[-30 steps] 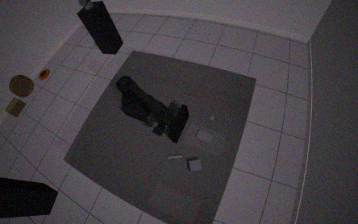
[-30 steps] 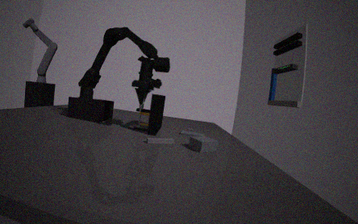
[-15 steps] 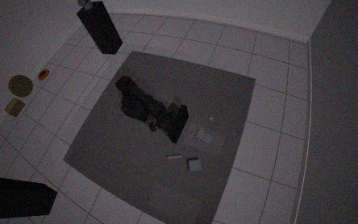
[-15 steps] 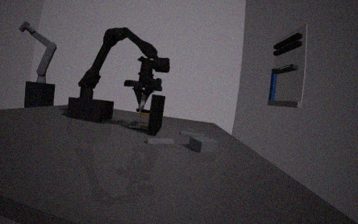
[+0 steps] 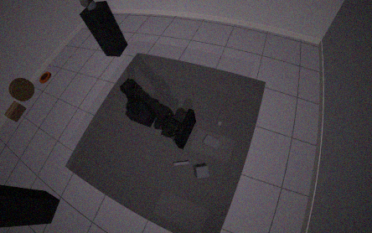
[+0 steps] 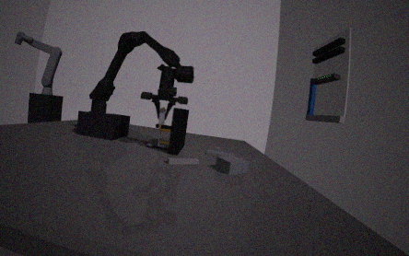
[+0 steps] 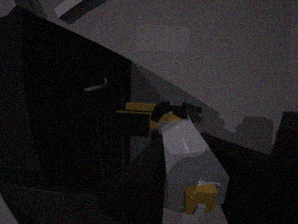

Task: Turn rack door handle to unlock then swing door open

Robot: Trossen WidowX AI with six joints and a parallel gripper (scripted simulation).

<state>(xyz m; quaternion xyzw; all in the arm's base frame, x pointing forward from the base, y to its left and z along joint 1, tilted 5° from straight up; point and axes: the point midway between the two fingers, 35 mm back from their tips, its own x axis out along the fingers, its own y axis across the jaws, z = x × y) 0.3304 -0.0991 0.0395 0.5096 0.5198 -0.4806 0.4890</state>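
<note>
Clamping the pale handle [image 6: 162,113] [image 7: 192,162] (yellow bits show nearby), the jaws are closed on it above the grey table [image 5: 105,155] [image 6: 138,198] [image 7: 225,60].

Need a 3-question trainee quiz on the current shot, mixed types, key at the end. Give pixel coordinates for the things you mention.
1. Multiple choice: how does the black arm's claw [image 6: 162,111] [image 7: 180,141] stand?
a) wide open
b) shut on nothing
c) shut on the upright handle [image 6: 161,121] [image 7: 186,142]

2. True or false: the pale arm [image 5: 90,5] [image 6: 53,66] in the background stands directly on the floor tiles, with no pedestal.

3. Fill in the blank: in the top view, the brown disc [image 5: 21,89] lies between the brown square [image 5: 15,111] and the ____ ring.

Key: 1 c; 2 false; 3 orange
</note>
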